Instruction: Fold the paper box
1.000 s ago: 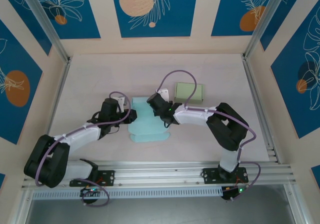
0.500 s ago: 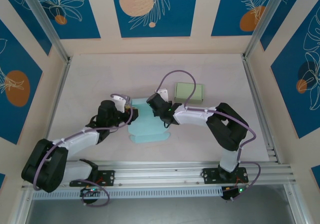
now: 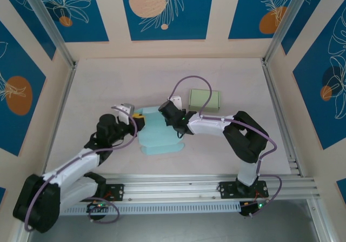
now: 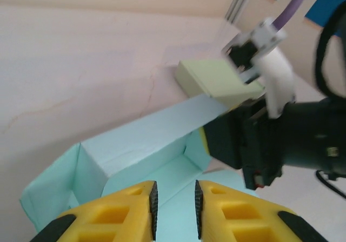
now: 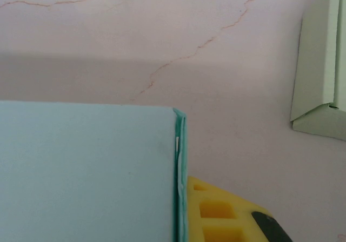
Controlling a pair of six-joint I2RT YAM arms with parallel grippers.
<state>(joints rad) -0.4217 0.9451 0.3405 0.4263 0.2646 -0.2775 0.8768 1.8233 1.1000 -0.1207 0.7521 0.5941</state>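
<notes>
Lt-blue paper box (image 3: 159, 135) lies open on table, near-L of green box (image 3: 204, 99). R gripper (image 3: 165, 112), just L of green box, clamped on its flap. L gripper (image 4: 175, 190), farther L, jaws narrow, nothing btwn.

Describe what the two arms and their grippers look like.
The left arm and right arm have white links, black joints and looping purple cables. The left gripper has yellow fingers with ribbed black pads; the right gripper is yellow-fingered too.
</notes>
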